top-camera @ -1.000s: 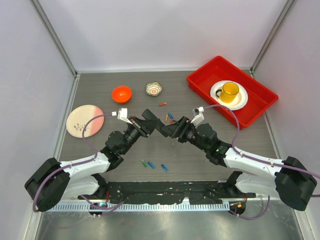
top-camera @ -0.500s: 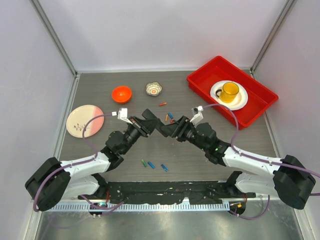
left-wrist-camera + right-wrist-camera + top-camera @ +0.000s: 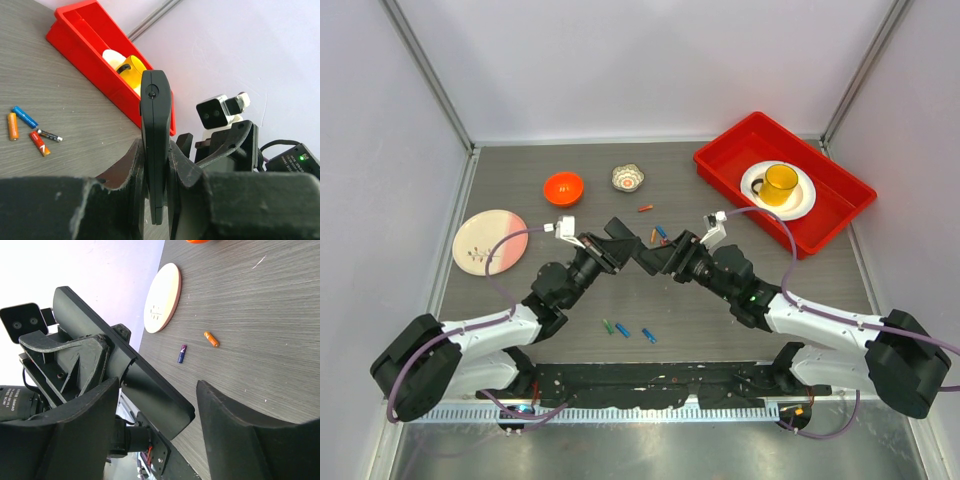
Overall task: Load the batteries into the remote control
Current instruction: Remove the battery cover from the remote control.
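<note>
My left gripper point(image 3: 155, 148) is shut on the remote control point(image 3: 155, 110), a slim black slab held edge-on above the table centre point(image 3: 623, 240). The right gripper point(image 3: 156, 390) is open. The remote's free end point(image 3: 150, 390) sits between its fingers, reaching across from the left one almost to the right one point(image 3: 225, 410). The two grippers meet nose to nose point(image 3: 655, 258). Loose batteries lie on the table: blue point(image 3: 25, 116), orange point(image 3: 13, 126) and red point(image 3: 40, 143) beyond the remote, an orange one point(image 3: 645, 208) farther back, and green and blue ones point(image 3: 622, 330) nearer the arm bases.
An orange bowl point(image 3: 563, 187) and a small patterned bowl point(image 3: 628, 178) stand at the back. A pink plate point(image 3: 490, 241) lies at the left. A red tray point(image 3: 720, 165) at the back right holds a yellow cup point(image 3: 780, 182) on a white plate. Walls enclose the table.
The right wrist has edged very slightly around the remote's end. The left gripper and the remote have not moved.
</note>
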`<action>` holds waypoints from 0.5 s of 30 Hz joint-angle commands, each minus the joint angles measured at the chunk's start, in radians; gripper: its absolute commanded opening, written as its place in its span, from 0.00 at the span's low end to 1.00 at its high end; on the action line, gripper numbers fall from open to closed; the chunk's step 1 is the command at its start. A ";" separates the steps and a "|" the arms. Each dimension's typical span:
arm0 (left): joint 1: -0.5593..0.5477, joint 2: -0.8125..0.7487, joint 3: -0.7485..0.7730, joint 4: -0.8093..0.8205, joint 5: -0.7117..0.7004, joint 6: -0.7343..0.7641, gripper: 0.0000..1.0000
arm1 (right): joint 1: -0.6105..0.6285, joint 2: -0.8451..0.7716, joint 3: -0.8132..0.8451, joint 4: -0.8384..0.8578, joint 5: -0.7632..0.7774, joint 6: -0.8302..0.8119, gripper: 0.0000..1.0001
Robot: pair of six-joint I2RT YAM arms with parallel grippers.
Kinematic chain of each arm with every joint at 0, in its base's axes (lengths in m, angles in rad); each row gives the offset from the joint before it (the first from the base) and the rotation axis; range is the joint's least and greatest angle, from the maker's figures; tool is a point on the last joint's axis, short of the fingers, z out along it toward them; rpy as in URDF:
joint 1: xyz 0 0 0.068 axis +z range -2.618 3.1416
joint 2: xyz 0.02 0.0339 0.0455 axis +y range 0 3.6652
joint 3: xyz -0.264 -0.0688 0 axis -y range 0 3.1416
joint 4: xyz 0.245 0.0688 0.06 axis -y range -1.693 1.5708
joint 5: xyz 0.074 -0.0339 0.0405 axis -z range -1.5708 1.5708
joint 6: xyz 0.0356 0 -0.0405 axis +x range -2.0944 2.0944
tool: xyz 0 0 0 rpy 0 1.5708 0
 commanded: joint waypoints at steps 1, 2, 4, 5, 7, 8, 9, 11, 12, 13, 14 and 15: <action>-0.005 0.005 0.006 0.064 0.010 0.004 0.00 | -0.012 -0.021 0.033 0.016 0.002 0.002 0.72; -0.005 0.008 0.002 0.064 0.010 0.003 0.00 | -0.013 -0.030 0.038 0.013 0.002 0.001 0.73; -0.005 0.008 0.002 0.064 0.007 -0.001 0.00 | -0.020 -0.039 0.045 -0.012 0.004 -0.008 0.77; -0.005 0.008 0.000 0.066 0.005 -0.002 0.00 | -0.021 -0.044 0.054 -0.021 0.005 -0.014 0.78; -0.005 0.009 -0.003 0.064 0.000 -0.008 0.00 | -0.023 -0.061 0.065 -0.061 0.007 -0.036 0.81; -0.004 0.011 -0.003 0.064 -0.003 -0.011 0.00 | -0.026 -0.068 0.082 -0.082 0.004 -0.050 0.82; -0.005 0.009 -0.003 0.063 -0.009 -0.016 0.00 | -0.027 -0.082 0.094 -0.110 0.004 -0.071 0.84; -0.004 0.011 -0.004 0.060 -0.020 -0.028 0.00 | -0.027 -0.102 0.139 -0.234 0.007 -0.152 0.87; -0.002 0.006 -0.004 0.052 -0.020 -0.031 0.00 | -0.027 -0.113 0.159 -0.284 0.023 -0.191 0.89; -0.004 0.003 0.005 0.028 -0.017 -0.037 0.00 | -0.027 -0.136 0.197 -0.397 0.031 -0.226 0.89; -0.001 0.000 0.013 0.005 -0.006 -0.042 0.00 | -0.027 -0.145 0.220 -0.456 0.040 -0.310 0.89; 0.004 -0.004 0.020 -0.020 0.002 -0.050 0.00 | -0.027 -0.153 0.243 -0.520 0.057 -0.353 0.89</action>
